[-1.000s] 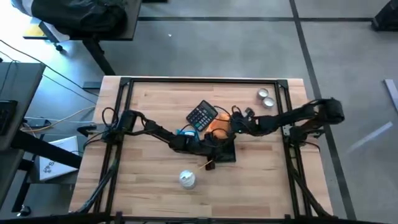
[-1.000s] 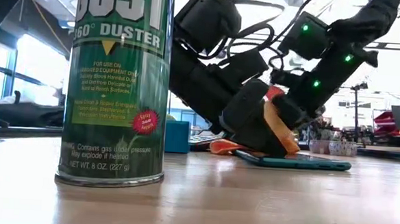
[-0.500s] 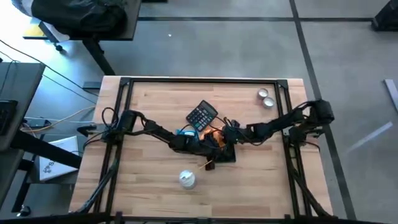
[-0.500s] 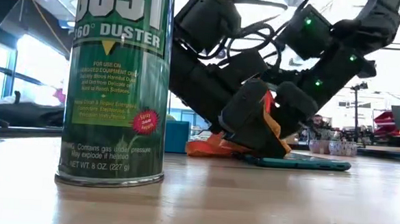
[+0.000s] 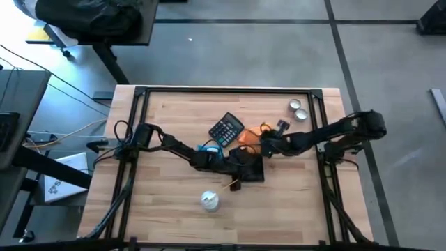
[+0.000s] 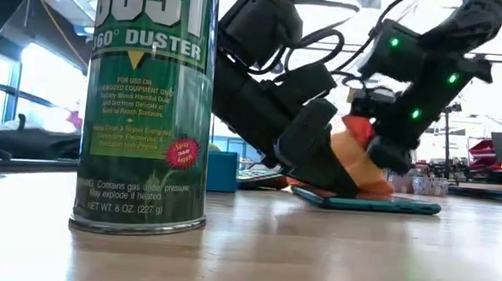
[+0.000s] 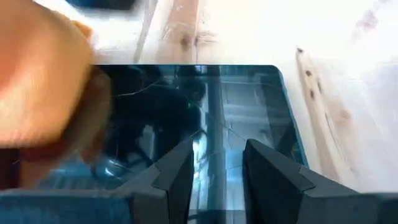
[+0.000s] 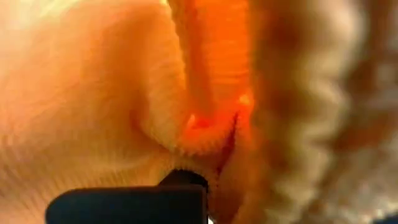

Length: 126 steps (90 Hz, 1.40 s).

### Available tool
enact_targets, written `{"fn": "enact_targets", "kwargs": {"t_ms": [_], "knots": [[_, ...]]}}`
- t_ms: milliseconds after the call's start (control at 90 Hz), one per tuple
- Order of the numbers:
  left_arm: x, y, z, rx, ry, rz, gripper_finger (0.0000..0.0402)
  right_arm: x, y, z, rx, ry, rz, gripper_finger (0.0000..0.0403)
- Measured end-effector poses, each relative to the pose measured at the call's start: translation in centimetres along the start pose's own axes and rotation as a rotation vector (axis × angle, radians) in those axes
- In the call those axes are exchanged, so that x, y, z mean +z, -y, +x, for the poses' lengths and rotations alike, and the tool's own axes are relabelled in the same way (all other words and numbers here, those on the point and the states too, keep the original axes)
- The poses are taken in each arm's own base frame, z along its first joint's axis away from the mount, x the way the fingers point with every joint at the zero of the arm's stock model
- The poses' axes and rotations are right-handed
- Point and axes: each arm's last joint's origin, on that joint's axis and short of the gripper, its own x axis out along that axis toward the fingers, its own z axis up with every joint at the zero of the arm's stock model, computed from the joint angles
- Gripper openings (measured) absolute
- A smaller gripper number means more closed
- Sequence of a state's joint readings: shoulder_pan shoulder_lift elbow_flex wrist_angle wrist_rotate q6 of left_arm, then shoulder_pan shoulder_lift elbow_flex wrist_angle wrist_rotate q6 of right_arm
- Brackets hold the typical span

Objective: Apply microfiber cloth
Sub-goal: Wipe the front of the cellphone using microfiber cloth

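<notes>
Wiping in hand: our right tool (image 6: 378,156) pinches the soft bright orange microfiber cloth (image 6: 353,161) and presses it on the flat dark glass-faced tablet (image 7: 205,118).

We judge the next move a sweep across the screen. The cloth hangs bunched under our right tool, touching the tablet's far part on the wooden bench (image 5: 167,188); our left tool (image 7: 214,174), fingers slightly spread, pins the tablet's near edge.

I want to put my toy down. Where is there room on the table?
Bare wood lies right of the duster can and left of the calculator. The middle is crowded: both arms, orange cloth, tablet.
</notes>
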<state>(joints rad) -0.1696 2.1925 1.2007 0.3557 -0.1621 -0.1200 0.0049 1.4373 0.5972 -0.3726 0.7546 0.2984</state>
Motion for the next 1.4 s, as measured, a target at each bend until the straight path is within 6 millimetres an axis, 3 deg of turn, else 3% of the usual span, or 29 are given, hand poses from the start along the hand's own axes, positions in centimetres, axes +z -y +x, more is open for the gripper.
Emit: {"fn": "enact_targets", "kwargs": {"t_ms": [100, 189, 367, 567, 733, 822, 956, 1222, 1400], "knots": [[0.0, 0.0, 0.0, 0.000, 0.000, 0.000, 0.0133, 0.1, 0.9, -0.8, 0.023, 0.011, 0.109, 0.0000], [0.0, 0.0, 0.0, 0.000, 0.002, 0.000, 0.0133, 0.6, 0.6, -1.3, 0.124, 0.063, 0.181, 0.0000], [0.0, 0.0, 0.0, 0.001, 0.004, -0.001, 0.0133, 0.8, -1.8, -1.2, 0.420, 0.205, 0.236, 0.0000], [0.0, 0.0, 0.0, 0.004, 0.005, -0.001, 0.0133, -0.2, -4.7, 0.5, 0.606, 0.229, 0.260, 0.0000], [0.0, 0.0, 0.0, 0.004, 0.006, -0.001, 0.0133, 0.4, -6.9, 1.7, 0.703, 0.305, 0.280, 0.0000], [0.0, 0.0, 0.0, 0.004, 0.005, -0.001, 0.0133, 0.6, -7.7, 2.5, 0.691, 0.324, 0.263, 0.0000], [0.0, -0.1, 0.0, 0.011, 0.007, -0.002, 0.0133, 0.6, -7.6, 3.6, 0.542, 0.328, 0.276, 0.0000], [0.0, -0.1, 0.0, 0.009, 0.007, -0.004, 0.0133, -0.4, -4.8, 4.0, 0.185, 0.220, 0.150, 0.0000], [0.0, 0.1, 0.0, -0.001, 0.005, -0.002, 0.0133, -2.5, -1.8, 2.1, 0.050, 0.009, 0.085, 0.0000]]}}
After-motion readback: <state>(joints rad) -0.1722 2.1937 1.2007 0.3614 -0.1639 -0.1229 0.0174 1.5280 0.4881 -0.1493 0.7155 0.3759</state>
